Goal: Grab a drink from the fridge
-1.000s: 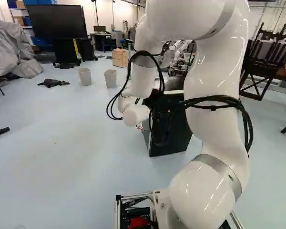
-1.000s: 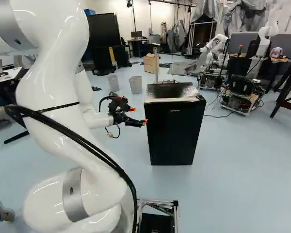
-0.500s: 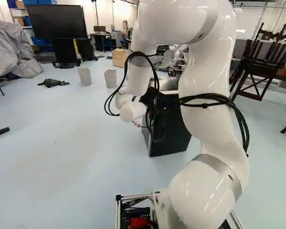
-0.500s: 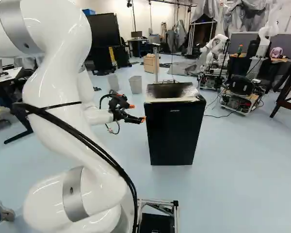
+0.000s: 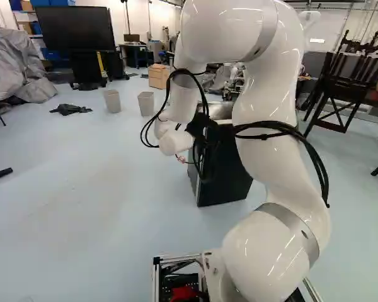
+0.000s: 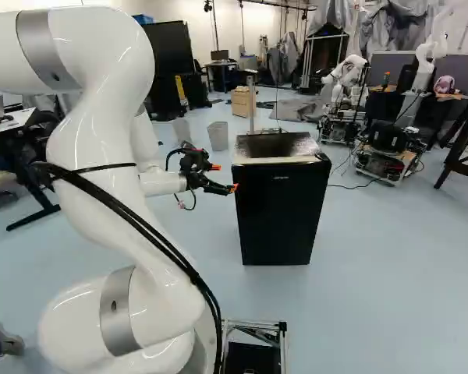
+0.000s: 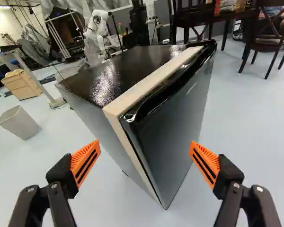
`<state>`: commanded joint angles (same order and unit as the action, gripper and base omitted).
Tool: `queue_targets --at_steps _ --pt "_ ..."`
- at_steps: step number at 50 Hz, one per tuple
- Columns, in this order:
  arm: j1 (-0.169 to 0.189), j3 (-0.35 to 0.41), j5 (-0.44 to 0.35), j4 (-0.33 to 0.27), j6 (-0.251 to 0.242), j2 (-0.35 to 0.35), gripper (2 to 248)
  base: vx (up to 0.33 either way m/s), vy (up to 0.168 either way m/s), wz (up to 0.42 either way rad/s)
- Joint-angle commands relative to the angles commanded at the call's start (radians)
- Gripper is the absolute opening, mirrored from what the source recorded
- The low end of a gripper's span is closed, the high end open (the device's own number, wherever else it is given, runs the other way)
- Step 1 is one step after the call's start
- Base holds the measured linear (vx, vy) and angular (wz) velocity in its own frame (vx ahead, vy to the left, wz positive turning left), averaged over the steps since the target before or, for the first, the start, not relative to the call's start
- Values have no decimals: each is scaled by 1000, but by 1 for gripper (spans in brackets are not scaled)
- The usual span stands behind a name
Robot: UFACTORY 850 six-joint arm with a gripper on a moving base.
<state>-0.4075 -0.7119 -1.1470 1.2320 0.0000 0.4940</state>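
In the right base view my gripper [image 6: 224, 178] is beside the upper left edge of the small black fridge [image 6: 279, 218], its lower fingertip close to that edge. The fridge door is closed. In the wrist view the gripper [image 7: 146, 146] stands open, orange pads wide apart. Ahead of it is the fridge's corner, with the dark door [image 7: 177, 123] on one side, the grey side wall [image 7: 92, 123] on the other and a pale strip along the door's seam. Whether a fingertip touches the fridge I cannot tell. No drink is visible.
Two waste bins [image 5: 112, 100] and a wooden cabinet [image 5: 158, 76] stand beyond the fridge. Another robot [image 6: 390, 148] is behind it to the right in the right base view. Dark wooden chairs [image 7: 270, 35] stand past the door side. Black cables hang along my arm.
The upper part of my arm has shifted left in the left base view and right in the right base view. The gripper has moved slightly beside the fridge. The base and fridge have not moved.
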Motion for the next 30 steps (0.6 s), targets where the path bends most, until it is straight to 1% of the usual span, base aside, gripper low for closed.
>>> queue_targets --at_steps 30 --pt "50 -17 0 0 0 11 247 0 0 0"
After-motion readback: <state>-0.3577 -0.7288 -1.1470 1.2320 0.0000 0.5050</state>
